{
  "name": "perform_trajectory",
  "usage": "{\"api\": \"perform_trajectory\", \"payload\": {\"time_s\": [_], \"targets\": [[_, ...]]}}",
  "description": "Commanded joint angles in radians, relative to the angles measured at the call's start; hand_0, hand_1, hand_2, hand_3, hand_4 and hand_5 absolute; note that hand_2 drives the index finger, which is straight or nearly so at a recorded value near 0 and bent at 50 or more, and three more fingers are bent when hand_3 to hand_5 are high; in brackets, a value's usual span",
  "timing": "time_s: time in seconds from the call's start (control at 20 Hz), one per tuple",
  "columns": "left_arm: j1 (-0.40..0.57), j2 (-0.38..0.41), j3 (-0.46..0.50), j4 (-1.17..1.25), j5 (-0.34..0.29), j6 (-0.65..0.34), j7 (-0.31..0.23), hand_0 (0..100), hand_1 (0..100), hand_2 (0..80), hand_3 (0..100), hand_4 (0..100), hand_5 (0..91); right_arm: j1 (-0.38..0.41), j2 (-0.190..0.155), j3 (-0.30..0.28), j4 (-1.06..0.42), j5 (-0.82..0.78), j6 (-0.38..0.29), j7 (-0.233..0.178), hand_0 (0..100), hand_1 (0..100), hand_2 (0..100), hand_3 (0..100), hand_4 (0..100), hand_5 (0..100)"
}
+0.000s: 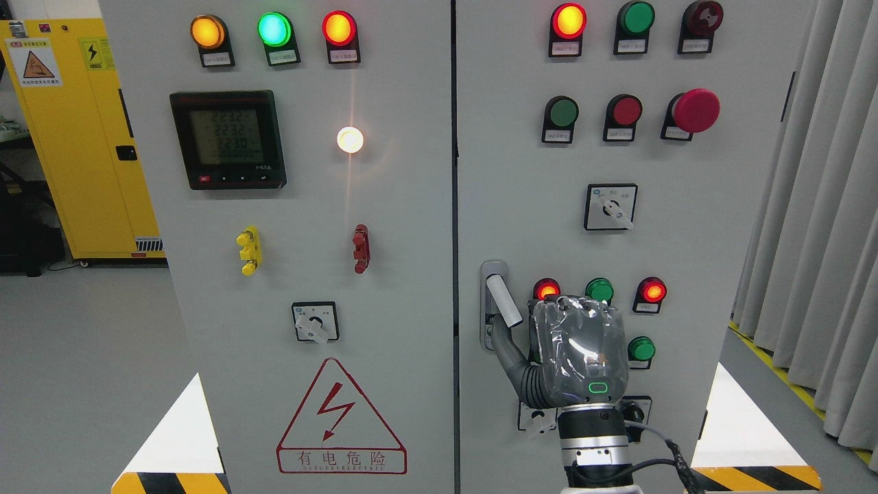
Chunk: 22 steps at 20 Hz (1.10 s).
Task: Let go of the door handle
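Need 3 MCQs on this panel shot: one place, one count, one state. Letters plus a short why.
1. Where is the door handle?
A. right door's left edge
B. left door's top
C. on the yellow cabinet

2. How many lamps are in the left door's top row?
A. two
B. three
C. five

3. What is the right robot hand holding?
A. the handle
B. a rotary switch
C. nothing

Answers:
1 A, it sits beside the centre seam.
2 B, orange, green, red.
3 C, the thumb reaches toward the handle without gripping it.
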State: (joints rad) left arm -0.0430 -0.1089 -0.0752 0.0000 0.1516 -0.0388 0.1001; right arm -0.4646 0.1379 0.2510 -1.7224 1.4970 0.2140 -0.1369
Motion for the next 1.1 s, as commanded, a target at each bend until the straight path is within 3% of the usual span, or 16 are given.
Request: {"api": "perform_trajectory", "payload": {"time_s": [0.0,1.05], "targets": [[0.0,0.0,0.0,-0.012,0.0,0.0,0.0,12,56,0.0,0,0,0.0,0.0,-0.004,-0.006,-0.002,0.0,-0.001,0.002,57,40,98,100,100,99],[0.0,0.0,0.0,-0.012,0.0,0.0,0.0,12,56,0.0,0,0,0.0,0.0,-0.008,-0.018,-0.003,-0.006,-0.002,0.0,56,44,97,100,100,99]]}}
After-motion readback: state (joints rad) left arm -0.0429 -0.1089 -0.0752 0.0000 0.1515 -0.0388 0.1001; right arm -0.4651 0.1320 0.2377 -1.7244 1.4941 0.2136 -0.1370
